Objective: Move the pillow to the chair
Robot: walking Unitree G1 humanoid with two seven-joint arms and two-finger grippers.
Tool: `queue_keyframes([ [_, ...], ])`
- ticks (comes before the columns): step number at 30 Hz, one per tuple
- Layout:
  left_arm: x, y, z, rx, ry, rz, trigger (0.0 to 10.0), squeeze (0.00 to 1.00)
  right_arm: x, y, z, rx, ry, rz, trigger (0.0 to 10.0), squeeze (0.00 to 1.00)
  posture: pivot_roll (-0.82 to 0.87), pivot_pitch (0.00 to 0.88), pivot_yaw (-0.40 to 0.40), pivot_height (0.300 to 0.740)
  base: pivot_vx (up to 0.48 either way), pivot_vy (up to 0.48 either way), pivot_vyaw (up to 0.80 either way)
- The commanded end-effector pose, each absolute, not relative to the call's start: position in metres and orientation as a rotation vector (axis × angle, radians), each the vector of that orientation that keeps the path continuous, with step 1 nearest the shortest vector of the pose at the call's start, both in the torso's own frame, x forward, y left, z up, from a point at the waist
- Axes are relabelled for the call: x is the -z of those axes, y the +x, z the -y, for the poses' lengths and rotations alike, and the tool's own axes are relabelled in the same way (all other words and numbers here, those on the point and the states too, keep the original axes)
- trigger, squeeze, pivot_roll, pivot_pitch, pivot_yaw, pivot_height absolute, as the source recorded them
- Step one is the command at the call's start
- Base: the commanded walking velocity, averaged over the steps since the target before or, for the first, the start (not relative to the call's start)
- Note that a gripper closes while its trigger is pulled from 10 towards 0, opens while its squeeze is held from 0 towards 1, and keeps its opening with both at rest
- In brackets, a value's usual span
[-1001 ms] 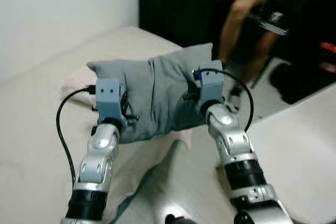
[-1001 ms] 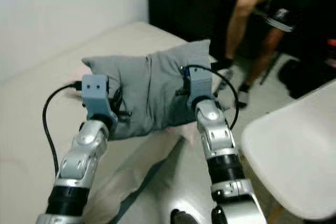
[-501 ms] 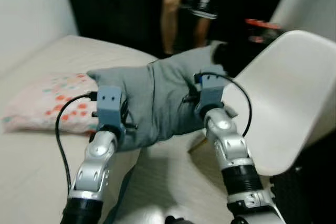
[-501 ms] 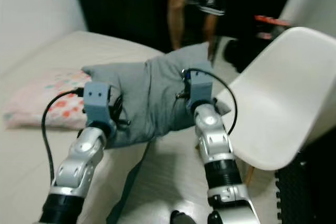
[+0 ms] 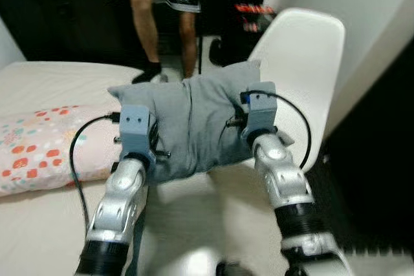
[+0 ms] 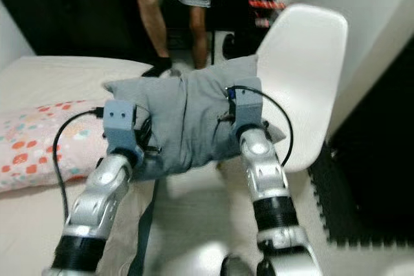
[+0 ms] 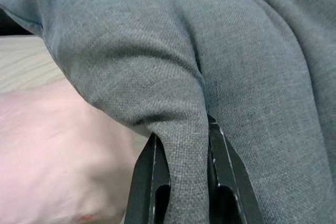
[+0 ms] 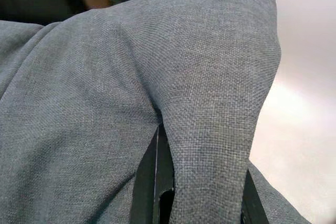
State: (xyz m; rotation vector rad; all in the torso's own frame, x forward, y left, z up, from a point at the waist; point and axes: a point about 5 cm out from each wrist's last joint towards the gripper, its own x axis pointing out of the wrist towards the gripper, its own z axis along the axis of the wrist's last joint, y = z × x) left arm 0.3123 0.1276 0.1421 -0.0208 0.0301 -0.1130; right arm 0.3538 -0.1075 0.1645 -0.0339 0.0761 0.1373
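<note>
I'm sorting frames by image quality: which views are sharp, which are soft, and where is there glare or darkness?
Left eye view: soft overall, the person smeared against a dark background, a bright patch on the floor between the arms. Right eye view: the white chair looks washed out. Left wrist view: the grey pillow weave is crisp; the patterned pillow behind is blurred. Right wrist view: weave sharp, background blown out.

- Pillow (image 5: 194, 124): grey woven fabric, soft and creased, held off the bed, lying crosswise, with a fold of cloth pinched at each end. Its right corner points up toward the chair.
- Chair (image 5: 304, 63): white moulded shell, upright, to the right and just beyond the pillow, its seat partly hidden behind the pillow.
</note>
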Motion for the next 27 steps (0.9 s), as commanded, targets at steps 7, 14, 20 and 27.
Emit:
queue_keyframes([
  [7,-0.1489,0.313,-0.1164,0.164,-0.01,0.002,10.0,0.0,-0.176,0.3524,0.0936,-0.202,-0.013,-0.015,10.0,0.0,0.02,0.137,0.015,0.74,0.0,0.0,-0.8],
  [14,-0.1495,0.3138,-0.1158,0.162,-0.008,0.004,10.0,0.0,-0.1753,0.3521,0.0941,-0.195,-0.016,-0.017,10.0,0.0,0.03,0.138,0.014,0.74,0.0,0.0,-0.8],
  [20,-0.1493,0.3142,-0.1161,0.162,-0.004,0.002,10.0,0.0,-0.1741,0.3521,0.0944,-0.189,-0.013,-0.024,10.0,0.0,0.03,0.137,0.015,0.74,0.0,0.0,-0.8],
  [27,-0.1493,0.3152,-0.1157,0.162,-0.003,0.003,10.0,0.0,-0.172,0.3523,0.098,-0.161,0.043,-0.054,10.0,0.0,0.02,0.135,0.014,0.74,0.0,0.0,-0.8],
])
